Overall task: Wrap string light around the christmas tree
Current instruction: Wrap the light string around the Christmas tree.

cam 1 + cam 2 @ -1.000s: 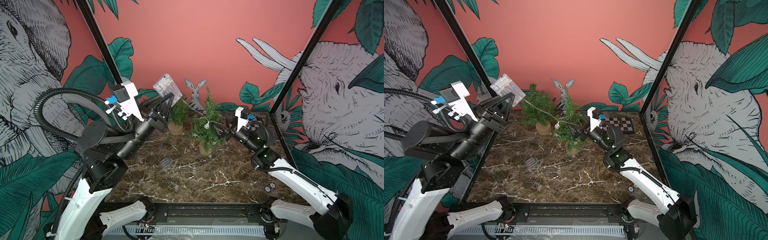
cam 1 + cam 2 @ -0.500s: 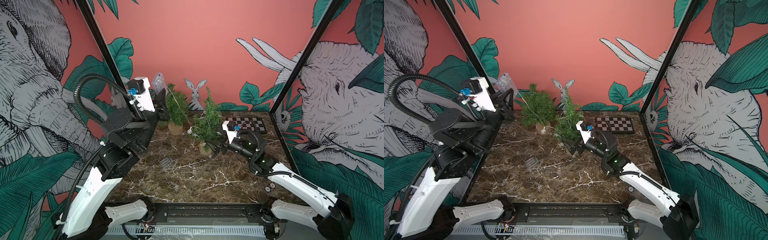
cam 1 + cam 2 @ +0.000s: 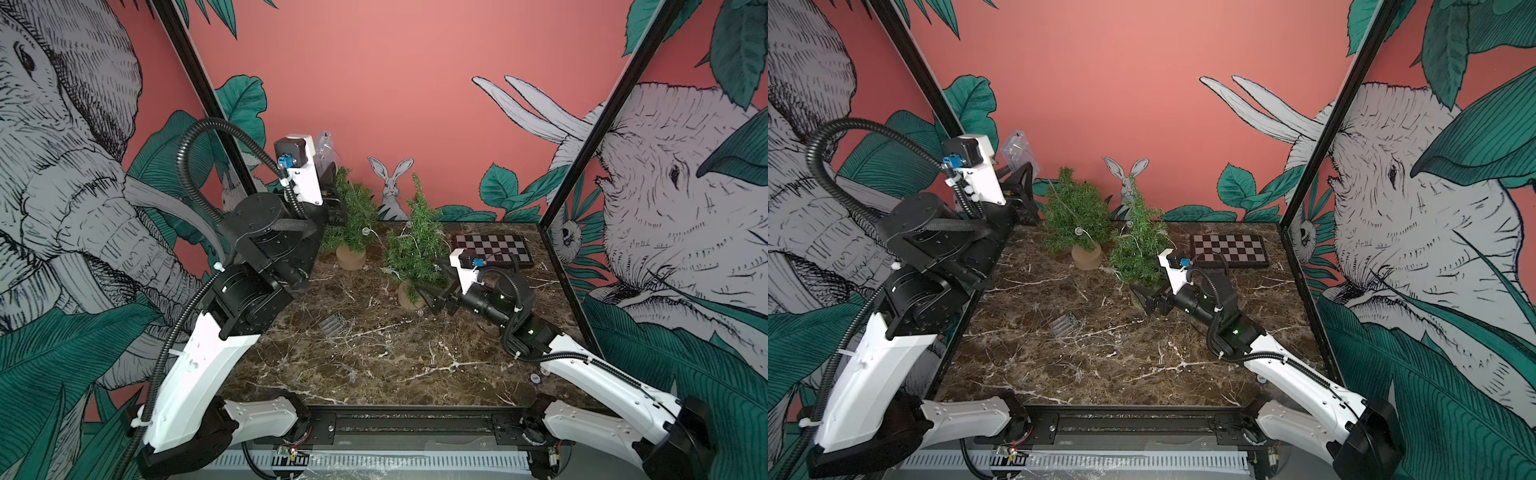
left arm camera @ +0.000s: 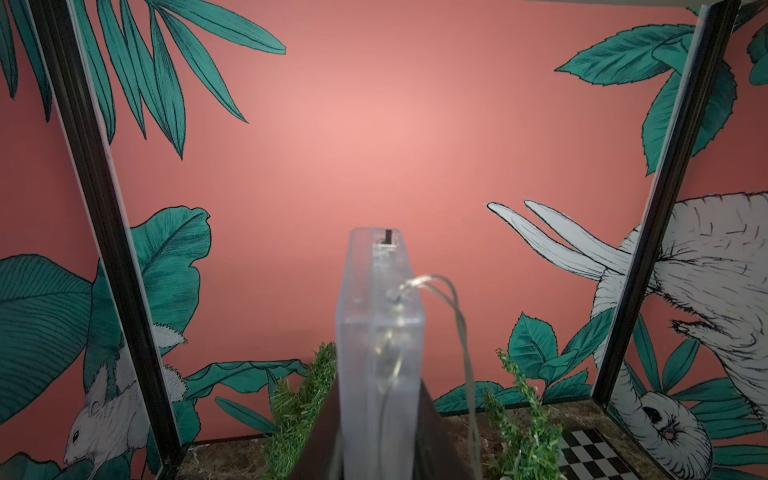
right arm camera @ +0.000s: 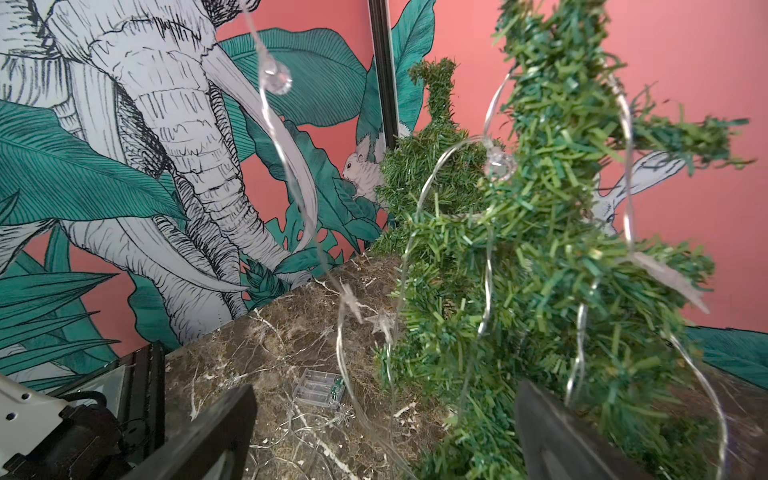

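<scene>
At the back left of the marble table (image 3: 374, 365), the left gripper (image 3: 1022, 183) is raised, its fingers pinching a clear battery box (image 4: 380, 332) held on edge. The string light (image 5: 500, 166) leads from that box past the farther tree (image 3: 353, 212) and loops through the branches of the nearer tree (image 3: 415, 245), which stands near the table's middle. The right gripper (image 3: 430, 297) sits low beside this tree's base, fingers spread wide toward its lower branches. A second clear battery case (image 3: 334, 326) lies flat on the marble, well apart from both trees.
</scene>
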{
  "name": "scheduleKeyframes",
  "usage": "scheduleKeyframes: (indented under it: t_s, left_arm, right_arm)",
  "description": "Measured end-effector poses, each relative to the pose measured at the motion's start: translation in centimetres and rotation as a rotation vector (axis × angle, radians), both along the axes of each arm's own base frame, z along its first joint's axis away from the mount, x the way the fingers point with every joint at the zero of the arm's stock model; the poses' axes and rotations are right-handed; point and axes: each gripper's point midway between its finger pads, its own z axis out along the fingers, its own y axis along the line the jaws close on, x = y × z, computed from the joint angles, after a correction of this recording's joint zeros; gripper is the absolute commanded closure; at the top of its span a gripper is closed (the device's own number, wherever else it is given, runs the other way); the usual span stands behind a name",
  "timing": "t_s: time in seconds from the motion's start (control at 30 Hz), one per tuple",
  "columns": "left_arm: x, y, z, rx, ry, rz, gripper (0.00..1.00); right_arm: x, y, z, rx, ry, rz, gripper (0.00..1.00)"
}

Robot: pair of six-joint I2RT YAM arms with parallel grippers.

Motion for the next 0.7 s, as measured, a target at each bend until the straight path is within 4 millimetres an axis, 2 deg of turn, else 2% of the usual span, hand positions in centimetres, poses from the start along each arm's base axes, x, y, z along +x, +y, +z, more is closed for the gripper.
scheduleKeyframes:
  t_s: [0.13, 0.3, 0.4, 0.53, 0.6, 0.7]
  left_arm:
    - [2.3, -2.1, 1.7, -0.036, 0.001, -0.051, 1.00]
    - [5.9, -6.0, 1.9, -0.054, 0.037, -0.146, 1.00]
    - [8.6, -7.8, 0.2, -0.069, 0.083, -0.227, 1.00]
    - [12.2, -9.6, -2.4, -0.087, 0.151, -0.322, 1.00]
    - [13.7, -10.7, -3.8, -0.091, 0.180, -0.381, 1.00]
    - [15.1, -11.9, -5.3, -0.091, 0.213, -0.435, 1.00]
  right_arm:
    - [-0.2, -1.7, 2.7, 0.058, -0.061, -0.069, 0.01]
    - [-0.5, -4.1, 5.9, 0.124, -0.134, -0.160, 0.01]
    - [-0.1, -4.9, 8.1, 0.118, -0.164, -0.213, 0.01]
    - [1.1, -5.3, 12.7, 0.116, -0.210, -0.258, 0.01]
    - [2.5, -5.8, 14.4, 0.127, -0.220, -0.281, 0.01]
    - [5.5, -6.8, 15.0, 0.161, -0.178, -0.313, 0.01]
